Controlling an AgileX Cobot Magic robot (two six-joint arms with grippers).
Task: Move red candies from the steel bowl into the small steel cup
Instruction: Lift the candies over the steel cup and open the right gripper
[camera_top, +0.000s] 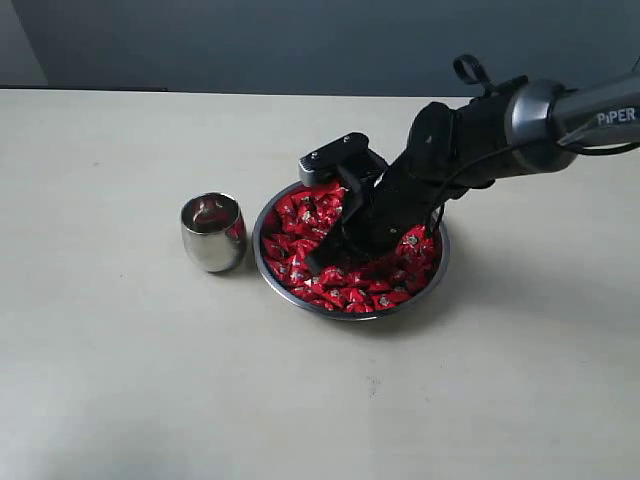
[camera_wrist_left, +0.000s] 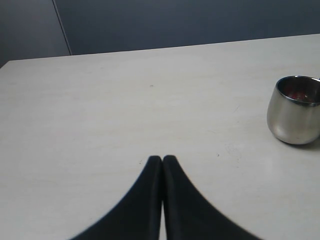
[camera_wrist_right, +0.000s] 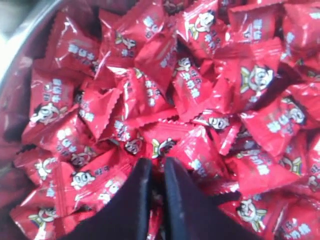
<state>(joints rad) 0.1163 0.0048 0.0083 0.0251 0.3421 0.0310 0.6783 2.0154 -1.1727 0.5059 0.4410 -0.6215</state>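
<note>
Right arm is slanting down from the right, its gripper digging into the red candies in the steel bowl, fingers pinched together, small steel cup sitting just left.

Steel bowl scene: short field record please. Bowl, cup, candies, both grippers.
steel bowl: on the table, right of the cup in the exterior view, not touching it, full of red candies
small steel cup: upright; something red inside, candy or reflection unclear
right gripper: down among the candies, jaws together; whether one is pinched, cannot tell
left gripper: over bare table, jaws together, empty
</note>
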